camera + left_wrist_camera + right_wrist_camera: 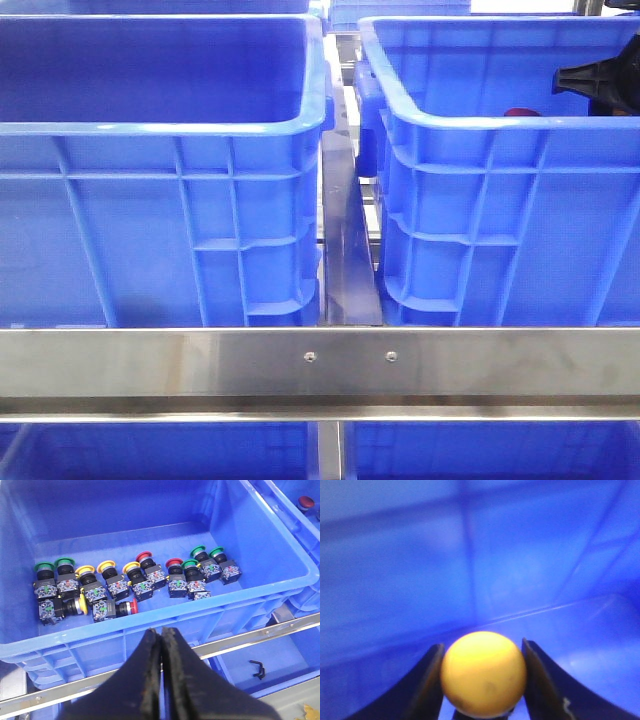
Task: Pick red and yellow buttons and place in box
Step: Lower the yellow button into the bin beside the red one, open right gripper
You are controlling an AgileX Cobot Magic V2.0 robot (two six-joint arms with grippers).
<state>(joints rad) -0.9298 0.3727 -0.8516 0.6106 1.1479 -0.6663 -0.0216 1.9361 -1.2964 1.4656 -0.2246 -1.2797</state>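
Front view: two blue crates (160, 150) are sitting side by side; the right arm (598, 80) is reaching into the right one.
Left wrist view: the left gripper (161, 636) is pinching shut on nothing; red and yellow buttons (130, 582) are lying ahead in the crate.
Right wrist view: the right gripper (482, 652) is squeezing a yellow button (483, 674), low inside its crate.

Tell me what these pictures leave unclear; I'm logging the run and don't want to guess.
- Front view: the left crate wall hides its contents.
- Front view: the right arm is cut off by the frame edge; its tool is unseen there.
- Right wrist view: the yellow button hides its own body; the surroundings are blurred.
- Left wrist view: small black part, too small to identify.
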